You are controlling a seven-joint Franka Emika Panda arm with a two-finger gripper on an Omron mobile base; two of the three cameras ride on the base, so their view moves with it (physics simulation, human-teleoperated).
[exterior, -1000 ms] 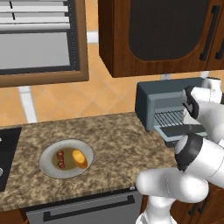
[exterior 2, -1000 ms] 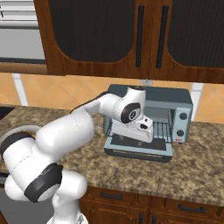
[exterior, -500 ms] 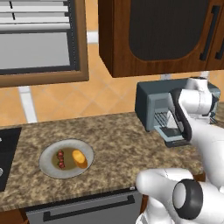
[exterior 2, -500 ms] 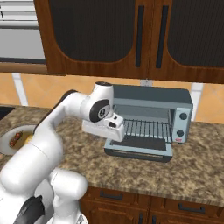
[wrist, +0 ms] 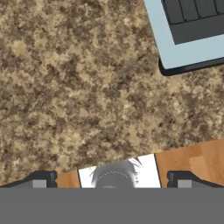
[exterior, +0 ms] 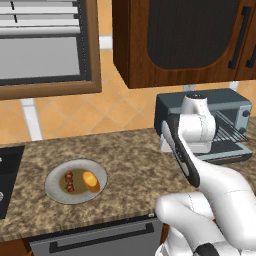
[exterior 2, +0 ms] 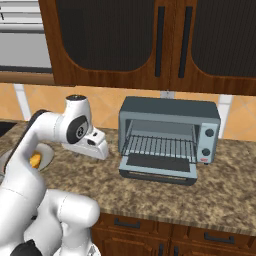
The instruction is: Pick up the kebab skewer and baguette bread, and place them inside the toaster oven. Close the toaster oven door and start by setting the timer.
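The toaster oven (exterior 2: 169, 134) is found on the granite counter (exterior 2: 225, 190), set back against the tiled wall, with its door (exterior 2: 158, 166) folded down flat toward the counter's front. The wire rack (exterior 2: 160, 146) is exposed. Two knobs are seen down the right edge of the oven front; a small red mark sits below them, too small to be read. No other writing is legible.

The gripper (wrist: 112, 181) is held over bare counter to the left of the oven, pointing downward; in the hand view the fingertips (wrist: 40, 180) are seen far apart, with nothing between them, so the jaws are released and empty. A corner of the lowered door (wrist: 188, 52) is seen at the upper right of that view.

The kebab skewer (exterior: 69, 182) and the baguette bread (exterior: 90, 181) are lying side by side on a grey plate (exterior: 55, 192), well apart from the oven, toward the left of the counter and near its front edge. A dark cooktop (exterior: 7, 170) borders the counter's left end. A broad stretch of open counter is left between plate and oven. Dark wooden cabinets (exterior 2: 150, 45) hang above the oven, leaving headroom over it.
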